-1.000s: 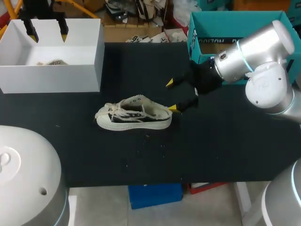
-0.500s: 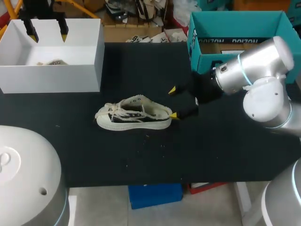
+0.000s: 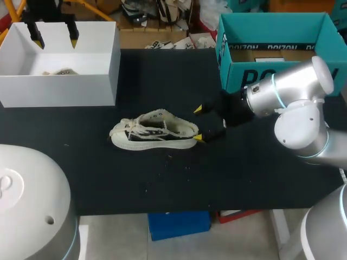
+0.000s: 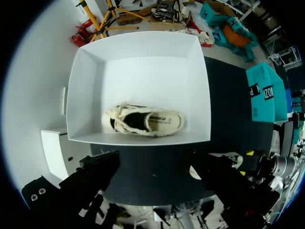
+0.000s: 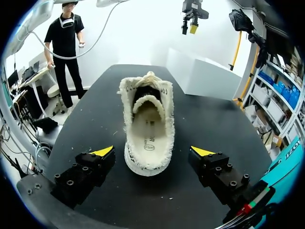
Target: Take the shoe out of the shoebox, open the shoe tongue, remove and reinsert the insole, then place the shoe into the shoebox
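Head view: your shoe (image 3: 154, 131) lies on its sole on the black table (image 3: 162, 184), outside the white shoebox (image 3: 59, 89), so I judge the first step done. Tongue, insole and the return to the box are left. Your right gripper (image 3: 198, 124) stands spread wide just behind the heel, holding nothing. Your left gripper (image 3: 54, 37) hangs over the shoebox, also spread and bare. A teal box (image 3: 260, 76) sits at the table's right rear.

Left wrist view: a second shoe (image 4: 145, 123) lies inside the shoebox, ahead of the parted fingers.

Right wrist view: the heel faces the gripper, with one yellow tip on either side and neither touching. The insole (image 5: 148, 136) lies in the shoe, and black tabletop shows all round it.
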Robot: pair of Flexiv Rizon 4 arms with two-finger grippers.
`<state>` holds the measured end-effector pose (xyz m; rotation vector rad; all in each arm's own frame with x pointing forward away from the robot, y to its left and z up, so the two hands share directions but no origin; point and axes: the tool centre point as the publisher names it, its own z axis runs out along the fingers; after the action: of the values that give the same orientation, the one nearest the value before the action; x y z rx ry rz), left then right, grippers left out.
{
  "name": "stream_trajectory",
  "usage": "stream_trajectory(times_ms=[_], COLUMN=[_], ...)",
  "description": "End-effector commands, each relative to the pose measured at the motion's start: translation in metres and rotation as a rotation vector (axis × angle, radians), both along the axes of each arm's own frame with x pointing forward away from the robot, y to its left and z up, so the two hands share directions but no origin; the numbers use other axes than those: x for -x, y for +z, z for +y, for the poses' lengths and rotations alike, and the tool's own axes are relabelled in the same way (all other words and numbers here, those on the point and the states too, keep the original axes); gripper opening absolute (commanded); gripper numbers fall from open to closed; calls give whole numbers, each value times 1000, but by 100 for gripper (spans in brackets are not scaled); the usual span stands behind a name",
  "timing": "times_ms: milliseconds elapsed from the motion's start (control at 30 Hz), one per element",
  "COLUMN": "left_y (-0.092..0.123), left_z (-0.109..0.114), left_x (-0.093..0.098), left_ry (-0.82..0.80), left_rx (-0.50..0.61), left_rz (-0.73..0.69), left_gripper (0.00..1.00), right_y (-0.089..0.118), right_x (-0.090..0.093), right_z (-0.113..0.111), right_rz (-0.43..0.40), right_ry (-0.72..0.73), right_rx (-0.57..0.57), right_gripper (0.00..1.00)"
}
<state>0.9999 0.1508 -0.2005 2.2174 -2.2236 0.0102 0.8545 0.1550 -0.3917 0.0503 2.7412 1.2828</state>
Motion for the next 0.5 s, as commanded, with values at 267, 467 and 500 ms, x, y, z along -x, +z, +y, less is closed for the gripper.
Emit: stream_trajectory(times_ms=[267,467,500], left_y=[0,0,0], left_z=[0,0,0], left_x=[0,0,0], left_ry=[1,1,1], left_rx=[-2,-2,-2], left_rz=[2,2,2], left_gripper=[100,100,100], right_y=[-20,-23,-24], right_x=[-11,-1,0], right_z=[20,30,31], right_rz=[10,22,23], right_ry=[-1,-13,-14], right_rx=[-33,-50,-51], right_gripper=[100,100,100])
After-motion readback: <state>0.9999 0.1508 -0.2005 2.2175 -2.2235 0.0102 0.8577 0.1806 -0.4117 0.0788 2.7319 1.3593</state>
